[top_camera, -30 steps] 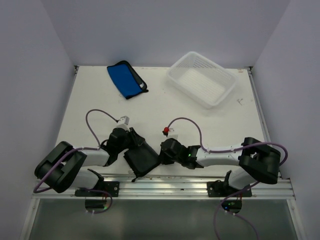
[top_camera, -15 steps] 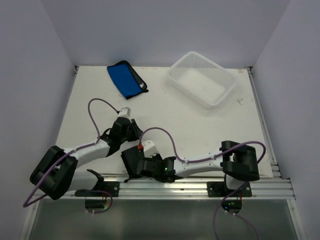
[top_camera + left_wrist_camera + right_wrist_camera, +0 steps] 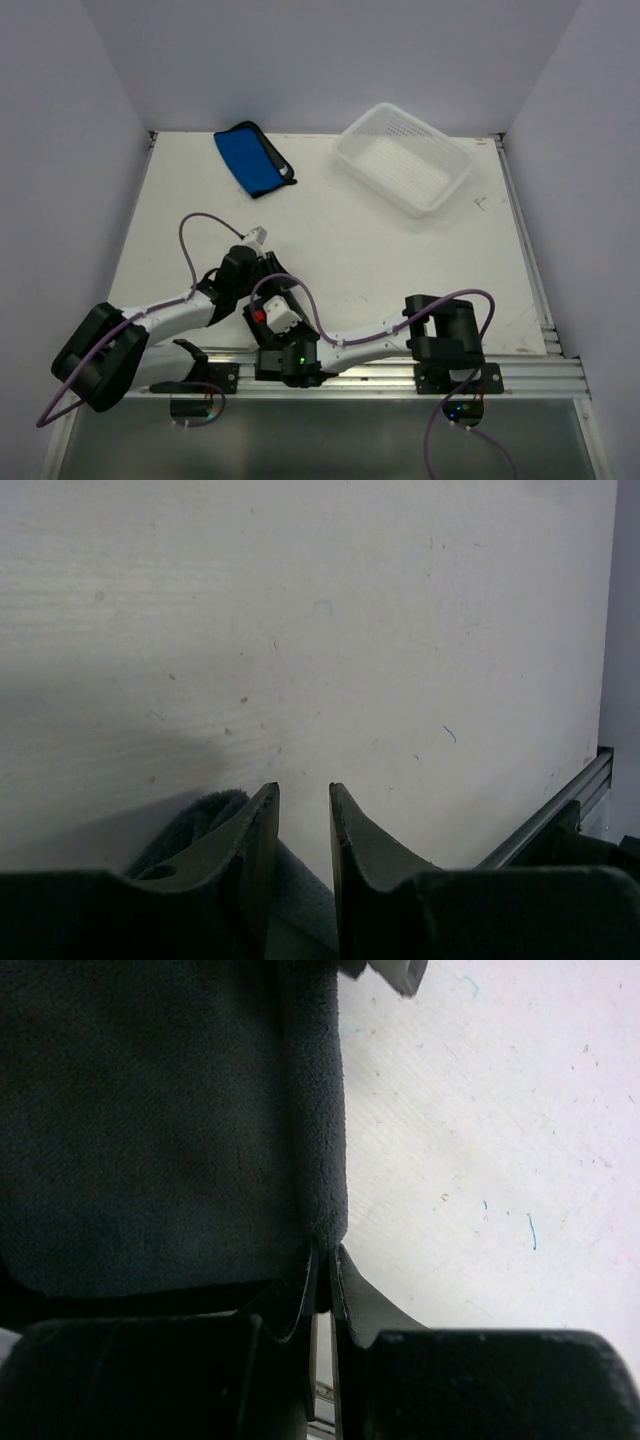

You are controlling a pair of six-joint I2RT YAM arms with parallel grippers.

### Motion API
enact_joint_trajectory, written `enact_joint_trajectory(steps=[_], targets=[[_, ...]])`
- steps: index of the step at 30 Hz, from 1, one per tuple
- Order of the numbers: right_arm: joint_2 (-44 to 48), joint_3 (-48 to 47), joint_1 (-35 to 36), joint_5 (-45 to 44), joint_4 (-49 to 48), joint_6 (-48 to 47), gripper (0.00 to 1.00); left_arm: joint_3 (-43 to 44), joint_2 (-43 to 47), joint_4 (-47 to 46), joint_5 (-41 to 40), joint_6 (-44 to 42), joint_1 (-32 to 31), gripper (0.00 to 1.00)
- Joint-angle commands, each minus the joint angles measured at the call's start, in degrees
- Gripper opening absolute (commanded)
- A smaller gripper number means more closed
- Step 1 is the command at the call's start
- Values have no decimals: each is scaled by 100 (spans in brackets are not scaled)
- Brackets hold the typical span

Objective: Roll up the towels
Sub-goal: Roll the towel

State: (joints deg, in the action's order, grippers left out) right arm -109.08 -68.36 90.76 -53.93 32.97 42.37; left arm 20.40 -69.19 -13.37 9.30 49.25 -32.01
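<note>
From above, a bright blue towel with black edging (image 3: 253, 158) lies at the white bench's (image 3: 340, 240) far left, beside a white perforated plastic basket (image 3: 405, 158); both arms crowd the near-left edge

Left wrist: the left gripper (image 3: 302, 790) stands narrowly apart, its tips bare, over a dark fleecy towel (image 3: 210, 815)

Right wrist: the right gripper (image 3: 322, 1255) is pinched on that dark fleecy towel's folded edge

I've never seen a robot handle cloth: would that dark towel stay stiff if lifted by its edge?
Probably floppy: the dark towel looks soft and fuzzy, folded over itself, so it would likely droop from the right gripper pinching its edge. That fuzzy surface probably resists slipping.
</note>
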Motion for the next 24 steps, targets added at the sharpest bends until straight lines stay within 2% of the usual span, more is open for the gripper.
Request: enact_joint_trajectory(steps=[1,10,16,23,24], targets=[[-96,-222,126,-496,166,-79,0,-176,46,-781,441,479,-209,30],[-421,-433,249,-460,192,-256,0,-282,169,-721,353,682,-402,29],[-614,-617,284,-478,280,-308,0,-686,178,-878,301,875,-525,29],[-615,-696,328,-469,350,-273,0,-1222,361,-658,-340,971,-614,25],[-597,-714,320,-469,411,-203,3,-1319,493,-667,-446,1068,-614,25]])
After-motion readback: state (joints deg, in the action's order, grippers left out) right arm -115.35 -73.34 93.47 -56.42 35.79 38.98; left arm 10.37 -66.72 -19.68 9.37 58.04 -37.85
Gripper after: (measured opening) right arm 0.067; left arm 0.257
